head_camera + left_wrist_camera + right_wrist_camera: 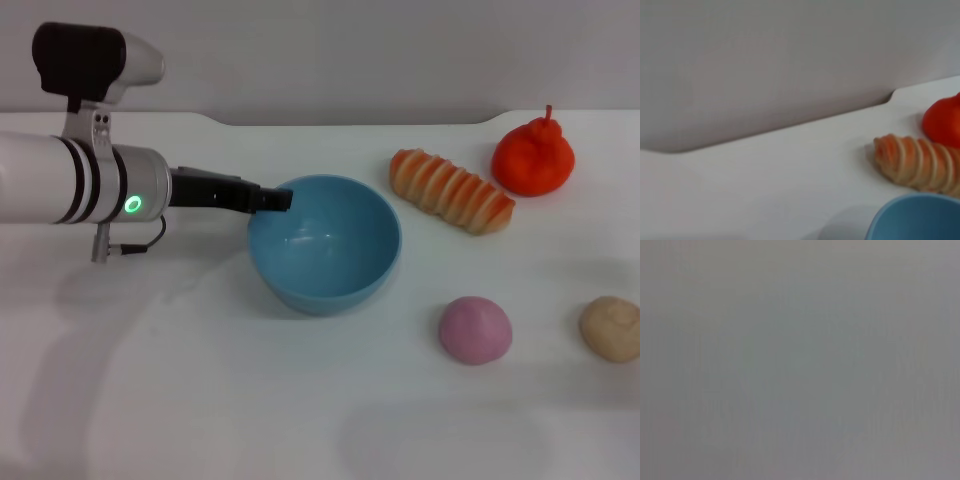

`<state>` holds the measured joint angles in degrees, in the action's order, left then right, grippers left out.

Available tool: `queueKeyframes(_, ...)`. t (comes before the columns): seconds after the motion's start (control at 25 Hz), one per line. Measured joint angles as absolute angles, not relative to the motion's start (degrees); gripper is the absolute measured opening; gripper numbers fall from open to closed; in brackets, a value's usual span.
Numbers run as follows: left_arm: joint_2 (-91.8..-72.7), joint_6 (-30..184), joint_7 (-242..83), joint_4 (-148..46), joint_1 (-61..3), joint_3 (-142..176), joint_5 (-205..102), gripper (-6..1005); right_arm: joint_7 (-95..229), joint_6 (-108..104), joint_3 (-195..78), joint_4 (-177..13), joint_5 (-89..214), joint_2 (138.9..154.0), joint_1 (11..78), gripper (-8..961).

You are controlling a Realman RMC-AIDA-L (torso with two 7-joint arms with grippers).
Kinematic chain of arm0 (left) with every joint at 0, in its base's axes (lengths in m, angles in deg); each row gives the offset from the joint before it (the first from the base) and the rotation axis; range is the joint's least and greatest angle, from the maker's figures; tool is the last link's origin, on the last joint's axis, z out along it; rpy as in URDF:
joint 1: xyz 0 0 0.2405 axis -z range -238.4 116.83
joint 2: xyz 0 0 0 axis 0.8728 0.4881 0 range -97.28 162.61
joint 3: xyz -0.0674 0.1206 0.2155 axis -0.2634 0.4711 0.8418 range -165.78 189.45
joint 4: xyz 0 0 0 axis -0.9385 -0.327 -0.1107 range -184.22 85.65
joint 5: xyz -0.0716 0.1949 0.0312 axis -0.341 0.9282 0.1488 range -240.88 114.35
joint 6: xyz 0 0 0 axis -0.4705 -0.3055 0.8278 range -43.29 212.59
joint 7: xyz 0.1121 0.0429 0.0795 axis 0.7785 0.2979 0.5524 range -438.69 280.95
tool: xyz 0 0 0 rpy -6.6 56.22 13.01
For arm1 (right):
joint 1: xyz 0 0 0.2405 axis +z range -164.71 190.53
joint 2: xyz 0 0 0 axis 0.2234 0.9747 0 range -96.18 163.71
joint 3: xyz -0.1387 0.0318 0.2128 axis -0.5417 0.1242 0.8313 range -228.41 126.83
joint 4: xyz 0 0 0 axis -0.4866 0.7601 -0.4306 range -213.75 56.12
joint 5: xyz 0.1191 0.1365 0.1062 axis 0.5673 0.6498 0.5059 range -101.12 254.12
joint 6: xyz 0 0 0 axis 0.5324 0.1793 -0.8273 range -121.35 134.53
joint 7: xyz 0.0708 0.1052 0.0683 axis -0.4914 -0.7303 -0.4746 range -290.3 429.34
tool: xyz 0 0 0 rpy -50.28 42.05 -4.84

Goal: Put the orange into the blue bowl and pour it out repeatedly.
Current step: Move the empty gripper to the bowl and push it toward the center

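The light-blue bowl stands upright and empty at the table's middle; its rim also shows in the left wrist view. My left gripper reaches in from the left and is shut on the bowl's left rim. The red-orange lumpy orange with its stem nub rests on the table at the far right, well apart from the bowl; the left wrist view catches its edge. My right gripper is out of view, and the right wrist view shows only plain grey.
A striped orange-and-cream bread loaf lies between bowl and orange, also seen from the left wrist. A pink ball and a beige ball sit at the front right. A grey wall backs the white table.
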<state>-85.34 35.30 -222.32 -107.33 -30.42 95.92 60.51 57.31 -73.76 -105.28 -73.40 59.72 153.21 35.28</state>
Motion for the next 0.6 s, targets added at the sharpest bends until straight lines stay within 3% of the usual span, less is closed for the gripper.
queueKeyframes(0.6,-85.67,38.15,-222.11,-101.0,-29.36,98.55,59.73,786,57.31,-73.15,-105.28,-73.36,59.67,153.21,35.14,732)
